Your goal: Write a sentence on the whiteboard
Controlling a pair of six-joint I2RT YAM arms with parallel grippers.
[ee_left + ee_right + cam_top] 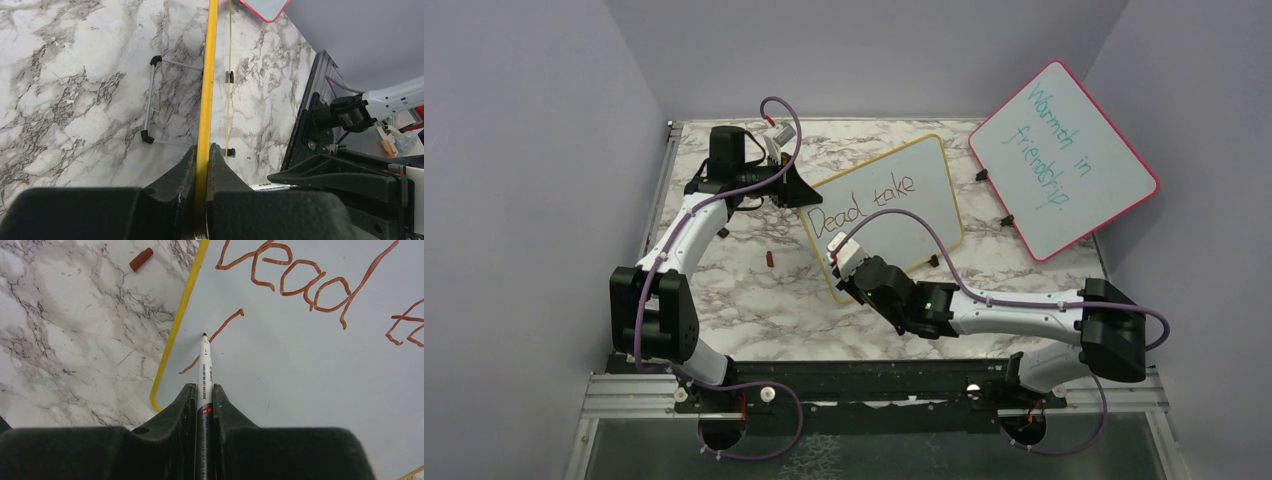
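A marble surface (pixel 754 290) filled the middle of the top view, with the whiteboard (pixel 882 214) tilted at its centre and a pink-framed board (pixel 1062 160) leaning at upper right, bearing teal handwriting. The left arm (pixel 674 250) reached up the left side of the frame; its fingers (pixel 187 170) were clamped on the whiteboard's yellow frame at the board's upper left corner. The right arm (pixel 1004 312) stretched in from lower right, its fingers (pixel 182 407) closed on a marker (pixel 205 370) whose tip touched the board near its lower left edge. The sentence (pixel 862 203) so far read "Dead take" across the board's upper part, with one short stroke (pixel 215 337) begun beneath it, beside the tip. A small red cap (pixel 770 259) lay on the surface just left of the whiteboard.
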